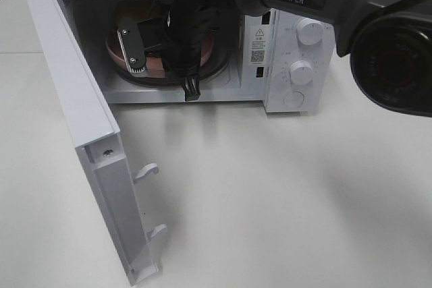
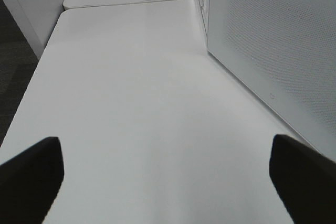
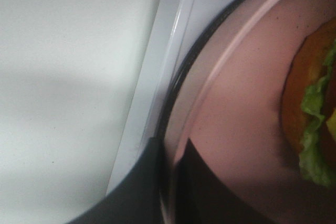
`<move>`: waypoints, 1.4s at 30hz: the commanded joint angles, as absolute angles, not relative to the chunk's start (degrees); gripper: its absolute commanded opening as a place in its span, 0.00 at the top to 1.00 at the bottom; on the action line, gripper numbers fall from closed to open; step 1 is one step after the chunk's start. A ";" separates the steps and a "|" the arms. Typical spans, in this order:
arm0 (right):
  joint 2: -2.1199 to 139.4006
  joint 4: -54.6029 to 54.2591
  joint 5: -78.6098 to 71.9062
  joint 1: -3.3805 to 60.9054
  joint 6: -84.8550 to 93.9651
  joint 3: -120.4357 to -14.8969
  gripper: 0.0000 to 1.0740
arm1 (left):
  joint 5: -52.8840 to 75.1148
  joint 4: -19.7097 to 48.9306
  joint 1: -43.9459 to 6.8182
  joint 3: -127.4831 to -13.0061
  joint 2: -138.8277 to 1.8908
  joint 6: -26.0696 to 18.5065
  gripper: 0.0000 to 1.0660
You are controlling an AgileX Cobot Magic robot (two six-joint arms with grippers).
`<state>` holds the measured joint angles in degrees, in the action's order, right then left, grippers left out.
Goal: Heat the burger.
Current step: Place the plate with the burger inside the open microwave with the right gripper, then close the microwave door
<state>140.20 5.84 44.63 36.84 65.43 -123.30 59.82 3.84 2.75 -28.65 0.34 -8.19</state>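
Idling left gripper [image 2: 167, 182]: its jaws are spread as wide as they go with nothing between them. It hovers low over the bare white table [image 2: 136, 103], beside a white perforated panel [image 2: 273, 40]; door or side wall cannot be told.
White hinged door [image 1: 74, 99]: it stands wide open at the left of the cavity, with two latch hooks on its free edge. It is best left alone until the other arm is clear.
Round pink plate [image 3: 236, 119]: it is inside the white microwave oven [image 1: 273, 92], over the round dark-edged turntable [image 1: 219, 69]. Whether it rests there or hangs just above cannot be told.
Small stacked burger [image 3: 310, 103]: it sits on the plate inside the cavity, brown bun and green lettuce showing, apart from the pinched rim. The arm hides it in the high view.
Right gripper [image 3: 176, 182]: it is closed down thin on the plate's near rim, one finger above and one below.
Step in hand (judged): seating the plate on the turntable.
Technique: keep the plate level so the burger does not slide, and centre it within the turntable's edge. Part the jaws only once its weight rests, then draw straight back out through the opening without lifting the rim.
Round white dials [image 1: 309, 32]: they sit right of the cavity with nothing touching them, wanted only after the door is shut.
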 commanded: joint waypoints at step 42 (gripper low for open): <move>140.66 4.76 44.58 36.38 57.30 -124.45 0.47 | 59.19 4.41 2.92 -28.48 1.43 -8.08 0.05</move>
<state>141.46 5.33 44.00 36.78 58.04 -124.16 59.82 3.84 2.75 -28.65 0.34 -8.19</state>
